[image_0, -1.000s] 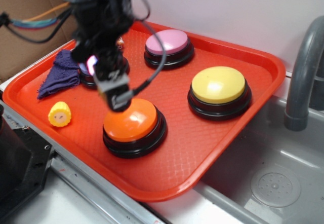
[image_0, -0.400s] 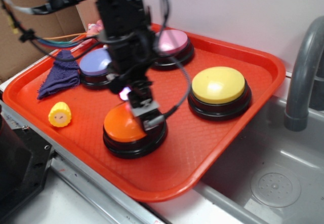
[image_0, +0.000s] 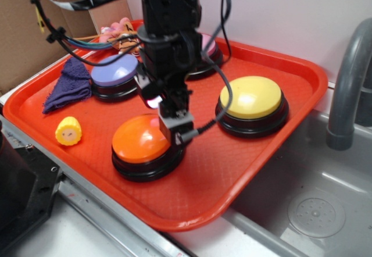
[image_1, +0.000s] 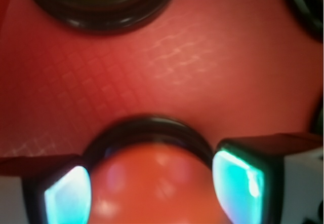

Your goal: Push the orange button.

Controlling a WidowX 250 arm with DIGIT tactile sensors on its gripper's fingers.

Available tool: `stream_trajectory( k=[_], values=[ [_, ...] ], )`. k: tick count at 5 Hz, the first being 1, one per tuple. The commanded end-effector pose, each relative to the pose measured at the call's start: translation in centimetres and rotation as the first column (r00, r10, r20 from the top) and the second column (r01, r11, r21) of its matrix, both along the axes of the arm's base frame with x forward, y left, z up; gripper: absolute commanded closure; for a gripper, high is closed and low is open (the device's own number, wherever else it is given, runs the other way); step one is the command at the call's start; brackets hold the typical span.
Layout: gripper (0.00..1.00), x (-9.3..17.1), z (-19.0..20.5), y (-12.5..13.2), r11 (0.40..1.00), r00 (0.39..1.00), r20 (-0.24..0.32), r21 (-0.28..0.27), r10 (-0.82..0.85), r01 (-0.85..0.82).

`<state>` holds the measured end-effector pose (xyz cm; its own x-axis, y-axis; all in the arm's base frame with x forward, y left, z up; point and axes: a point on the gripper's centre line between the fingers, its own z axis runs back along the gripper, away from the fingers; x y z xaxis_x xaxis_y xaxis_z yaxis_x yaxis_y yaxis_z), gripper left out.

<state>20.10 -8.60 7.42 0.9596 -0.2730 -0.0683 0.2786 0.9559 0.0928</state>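
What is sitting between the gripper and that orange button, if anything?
Nothing visible. The gripper is right at the orange button, over its right edge; in the wrist view the orange button sits directly between the fingers with no object in between.

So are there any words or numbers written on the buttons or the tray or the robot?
No readable text anywhere.
Orange button: plain dome, no writing.
Yellow button: plain, no writing.
Purple button: plain where it shows.
Red tray: only a grid texture, no label.
Yellow corn toy: a small face, no letters.
Gripper: no marking can be made out; the wrist view is too blurred to tell.
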Motion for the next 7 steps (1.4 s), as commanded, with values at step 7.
stream_trajectory(
  k=[7],
  values=[
    [0.0,-1.4,12.5,-1.8,0.995,0.999,0.033,-0.095,-0.003,0.006]
  ],
)
